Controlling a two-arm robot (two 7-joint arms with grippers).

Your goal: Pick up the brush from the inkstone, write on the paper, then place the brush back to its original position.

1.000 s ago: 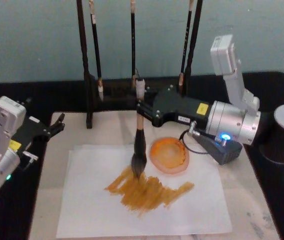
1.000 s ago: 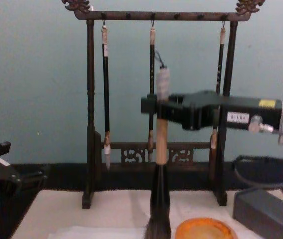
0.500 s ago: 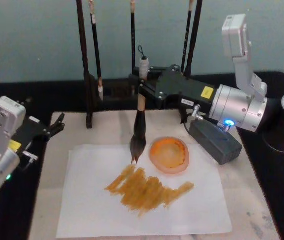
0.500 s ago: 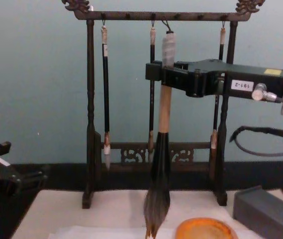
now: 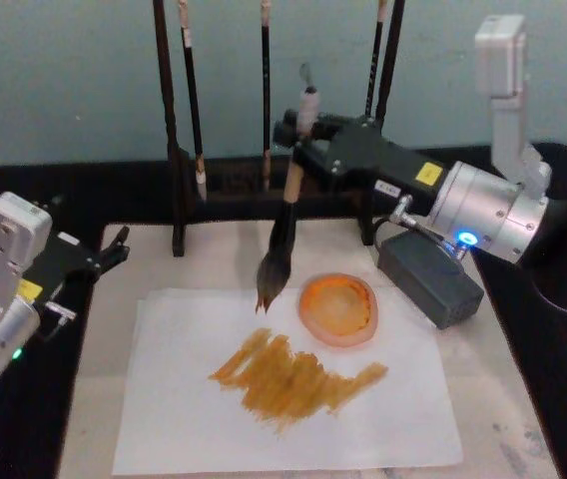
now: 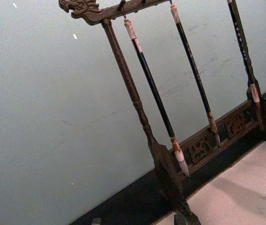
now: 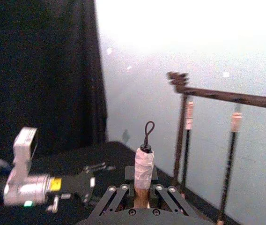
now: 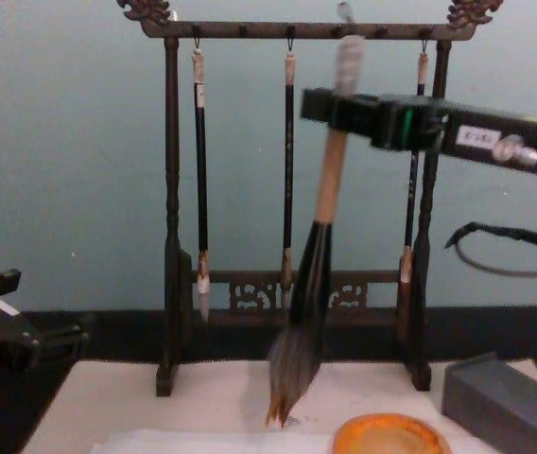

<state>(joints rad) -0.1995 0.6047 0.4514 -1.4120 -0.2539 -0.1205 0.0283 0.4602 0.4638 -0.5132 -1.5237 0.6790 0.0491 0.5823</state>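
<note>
The large calligraphy brush with the thick tan handle and black lower section (image 5: 282,225) hangs in the air, tilted. Its white-wrapped top leans toward the robot's right and its bushy bristles point down toward the left. The ochre-stained tip hovers over the far edge of the thin, crinkled white paper (image 5: 184,419), clear of the sheet and just left of the round orange inkstone dish (image 5: 338,307). A broad patch of ochre strokes (image 5: 293,379) is already on the paper, so the writing looks done. I'd call this the start of the return leg.

The right gripper (image 5: 300,128) is clamped narrow around the brush's upper handle, just below the white wrap, and reaches in from the right. Behind it stands the dark wooden rack (image 5: 176,150) with its thin black brushes. A dark grey rectangular block (image 5: 430,281) sits just right of the dish, on the beige felt mat (image 5: 493,389). The left gripper (image 5: 112,249) is parked at the mat's left edge.

Next, the brush needs a short carry to the right and up toward the rack. The top loop should settle on the rack before the grip eases. Watch that tilt and the block close by.
</note>
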